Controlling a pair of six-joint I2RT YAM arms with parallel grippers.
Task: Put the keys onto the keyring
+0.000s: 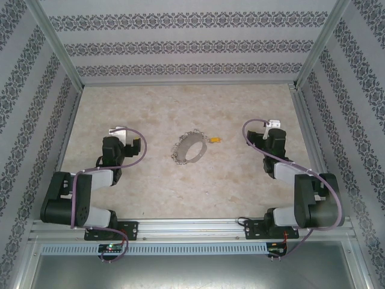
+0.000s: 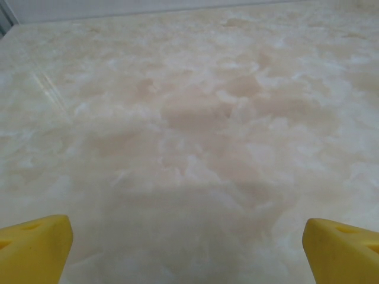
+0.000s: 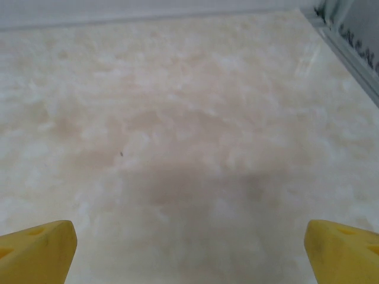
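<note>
I counted one keyring (image 1: 180, 154), one yellow-headed key (image 1: 215, 141), one worktop (image 1: 150, 186), and two claws of mine: my left claw (image 1: 118, 130) and my right claw (image 1: 275, 123).

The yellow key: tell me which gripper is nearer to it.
Right. The right gripper is off to the right of the key; the left gripper is farther, to its left, with the ring between.

Patterned walls (image 1: 180, 45) (floral stripes) enclose a marbled table (image 1: 228, 180).

Silvery metal keyring (image 1: 180, 151), glossy marbled table (image 1: 240, 186)
</note>
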